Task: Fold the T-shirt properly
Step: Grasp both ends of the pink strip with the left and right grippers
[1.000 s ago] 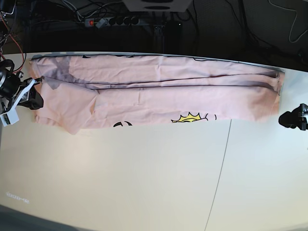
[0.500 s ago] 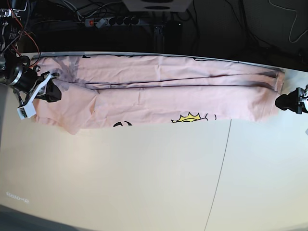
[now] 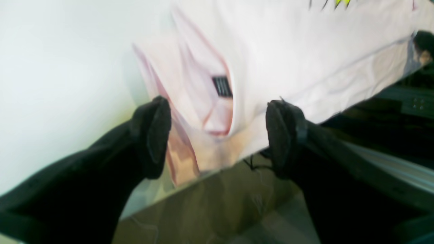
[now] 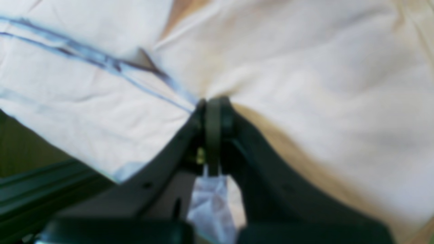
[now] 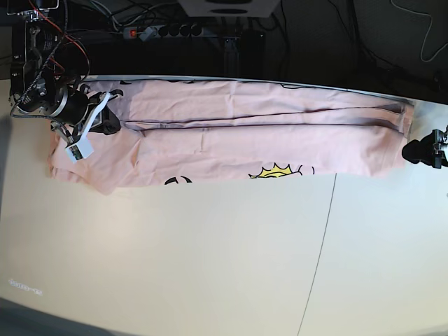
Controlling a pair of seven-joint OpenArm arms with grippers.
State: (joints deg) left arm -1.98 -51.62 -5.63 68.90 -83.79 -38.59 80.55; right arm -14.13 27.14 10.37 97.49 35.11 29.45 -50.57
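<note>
The pale pink T-shirt (image 5: 245,143) lies as a long band across the back of the white table (image 5: 210,266). A yellow graphic (image 5: 278,171) and bits of black lettering show at its front edge. My right gripper (image 5: 107,126) is over the shirt's left end. In the right wrist view it (image 4: 213,112) is shut, its tips over the shirt (image 4: 305,67). My left gripper (image 5: 414,150) is at the shirt's right end. In the left wrist view it (image 3: 218,139) is open, its fingers on either side of the collar end (image 3: 288,51) with the label (image 3: 222,86).
A seam (image 5: 318,259) runs across the table from front to back. A power strip (image 5: 161,31) and cables lie behind the table's far edge. The table's edge (image 3: 190,183) lies just under the left gripper.
My right gripper has moved right and slightly back, from the shirt's left edge inward over it. My left gripper has moved slightly back toward the shirt's right end.
</note>
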